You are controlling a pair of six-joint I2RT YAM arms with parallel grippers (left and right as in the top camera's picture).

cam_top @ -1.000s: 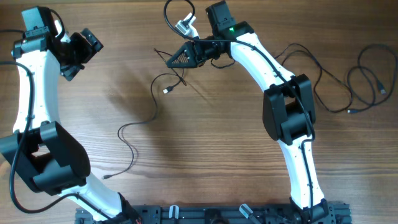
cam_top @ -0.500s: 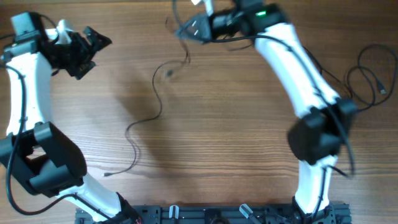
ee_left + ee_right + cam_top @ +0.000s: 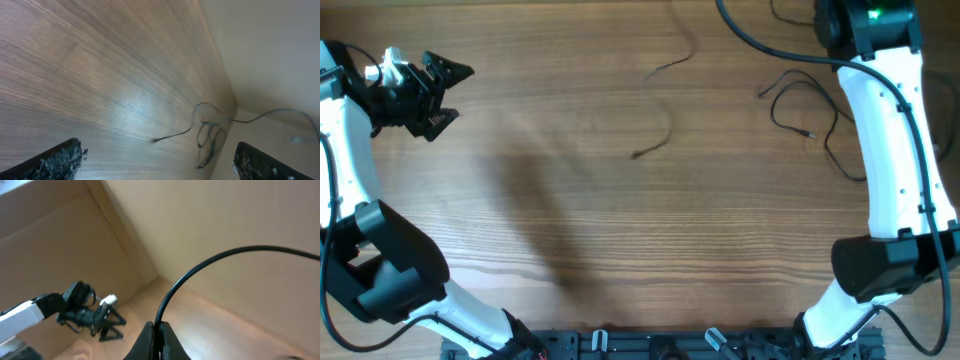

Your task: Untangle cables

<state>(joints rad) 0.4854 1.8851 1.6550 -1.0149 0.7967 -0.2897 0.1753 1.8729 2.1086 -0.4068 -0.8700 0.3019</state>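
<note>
From here I see my left pincer [image 3: 458,92] at the far left of the counter [image 3: 570,230], its two fingers spread as wide as they go and holding nothing; in its own wrist camera the fingertips sit at the bottom corners with wood and some dark cable showing between them. My right pincer [image 3: 155,339] is cut off by the top edge of the overhead view, but its wrist camera shows the fingers pressed tight together on a black cable [image 3: 200,267]. That cable rises out of the tips and arcs away to the right. This pincer is lifted clear of the counter and faces the left arm [image 3: 35,311] across the way. On the wood, a loose strand [image 3: 662,140] lies near the top centre, blurred, with one end pointing down and left. A looped cable [image 3: 795,127] lies well apart from it, just beside the right arm, with a small plug end on the lower side of its loop. The left wrist camera also picks up a small tangle [image 3: 210,142] by the counter's far edge, against the wall. I cannot tell whether the gripped cable joins any of these.
</note>
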